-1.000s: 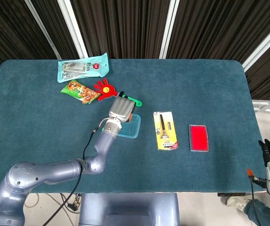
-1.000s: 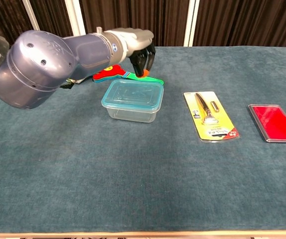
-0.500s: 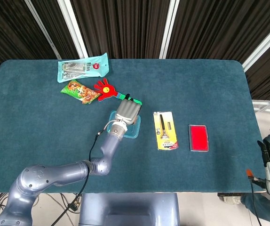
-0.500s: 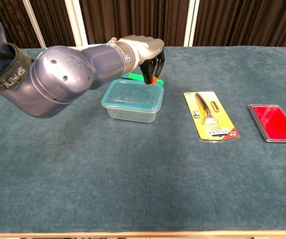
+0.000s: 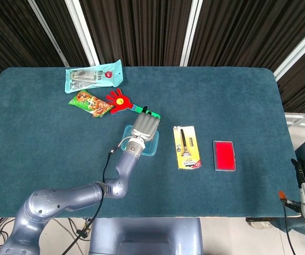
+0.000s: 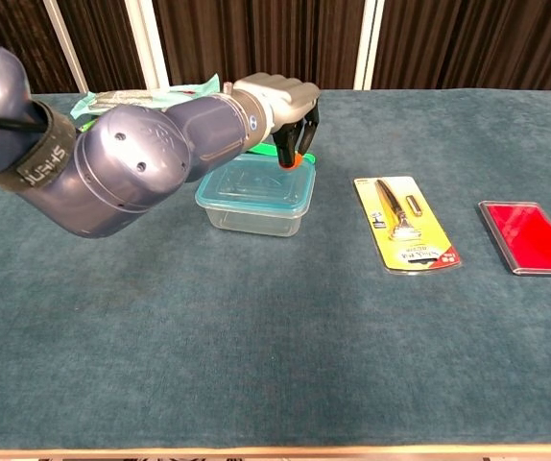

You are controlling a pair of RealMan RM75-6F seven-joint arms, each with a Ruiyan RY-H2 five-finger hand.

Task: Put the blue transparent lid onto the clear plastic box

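Left hand (image 6: pixel 280 101), fingers curled and holding nothing, hovered over the lid (image 6: pixel 256 182), which already sat on the box (image 6: pixel 252 213), presumably to press it home.

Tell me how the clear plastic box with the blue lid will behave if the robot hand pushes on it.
The clear plastic box looks empty and thin-walled, so it is probably light and may slide on the cloth rather than resist. It sits low and wide, so tipping seems unlikely. The left robot hand hovers over its rear edge; pressing there might flex the blue lid.
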